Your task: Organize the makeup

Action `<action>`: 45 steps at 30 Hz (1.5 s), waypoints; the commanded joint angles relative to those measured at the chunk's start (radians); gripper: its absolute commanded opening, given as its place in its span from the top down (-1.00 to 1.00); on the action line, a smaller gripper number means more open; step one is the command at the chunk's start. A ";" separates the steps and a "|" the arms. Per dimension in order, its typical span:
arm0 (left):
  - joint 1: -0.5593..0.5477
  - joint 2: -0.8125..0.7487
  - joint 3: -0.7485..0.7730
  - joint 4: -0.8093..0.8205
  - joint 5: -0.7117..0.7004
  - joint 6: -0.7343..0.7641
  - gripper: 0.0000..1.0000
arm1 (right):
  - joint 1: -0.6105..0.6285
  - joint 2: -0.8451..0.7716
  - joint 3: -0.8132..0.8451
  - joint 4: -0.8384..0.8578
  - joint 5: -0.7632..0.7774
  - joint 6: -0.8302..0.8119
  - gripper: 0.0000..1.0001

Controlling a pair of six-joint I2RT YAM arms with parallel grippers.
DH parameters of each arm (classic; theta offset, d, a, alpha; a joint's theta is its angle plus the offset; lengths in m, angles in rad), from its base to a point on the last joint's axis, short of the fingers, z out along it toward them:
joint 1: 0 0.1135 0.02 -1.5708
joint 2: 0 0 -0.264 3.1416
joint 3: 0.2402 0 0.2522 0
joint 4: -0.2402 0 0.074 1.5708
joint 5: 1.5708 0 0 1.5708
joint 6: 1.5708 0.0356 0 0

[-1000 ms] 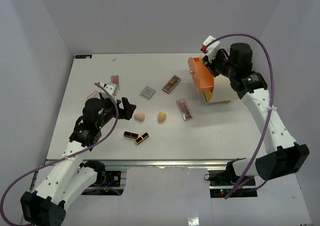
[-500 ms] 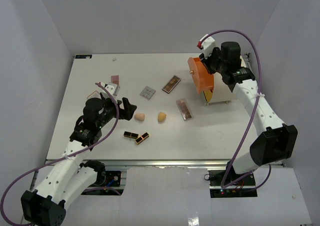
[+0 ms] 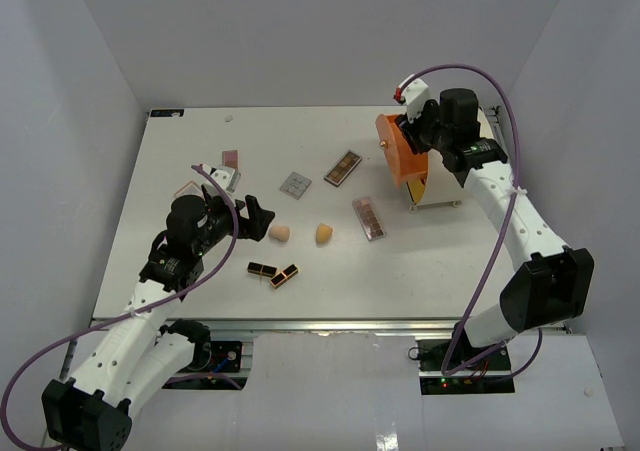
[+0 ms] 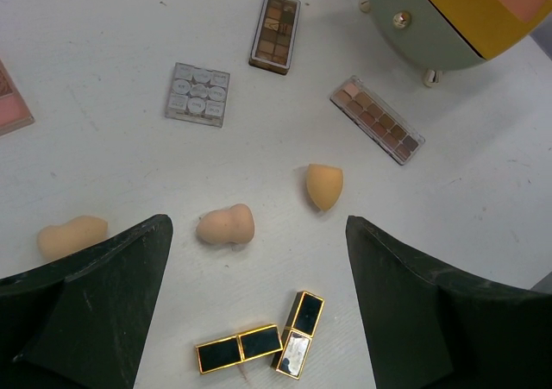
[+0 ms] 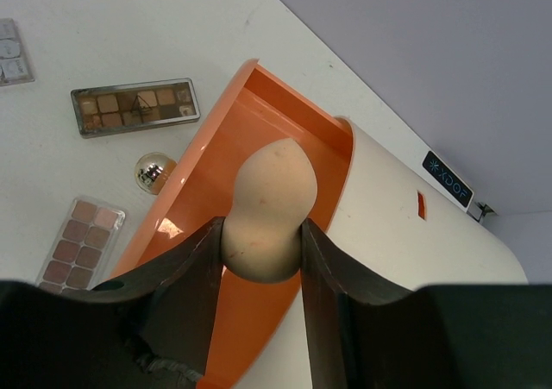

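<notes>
My right gripper [image 3: 414, 131] [image 5: 262, 227] is shut on a peach sponge [image 5: 272, 178], held above the open orange drawer [image 3: 402, 157] [image 5: 207, 191] of the cream cylinder [image 5: 405, 225]. My left gripper [image 3: 256, 216] [image 4: 263, 234] is open and empty, hovering over the table. Below it lie three peach sponges [image 4: 226, 225] [image 4: 324, 185] [image 4: 72, 236] and two black-and-gold lipsticks [image 4: 239, 348] [image 4: 299, 333]. Farther off lie a grey square palette [image 3: 295, 184] [image 4: 197, 94] and two brown eyeshadow palettes [image 3: 343, 167] [image 3: 369, 218].
Pink compacts [image 3: 230, 159] [image 3: 190, 186] lie at the table's left, behind my left arm. The cylinder stands on small feet at the right back, its drawer with a round knob [image 5: 155, 172] pulled out leftward.
My right arm has drawn in and moved slightly left, bringing the sponge over the orange drawer. My left arm and the items on the table have not moved.
</notes>
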 commanded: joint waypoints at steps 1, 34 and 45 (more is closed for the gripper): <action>0.001 0.004 -0.001 0.006 0.038 0.010 -0.86 | -0.004 -0.056 0.006 0.011 -0.008 0.003 -0.02; -0.270 0.630 0.192 0.019 -0.072 -0.219 -0.46 | -0.313 -0.819 -0.756 -0.058 -0.986 -0.075 -0.48; -0.322 0.927 0.439 0.004 -0.178 -0.246 -0.26 | -0.394 -0.855 -0.782 -0.057 -1.031 -0.074 -0.46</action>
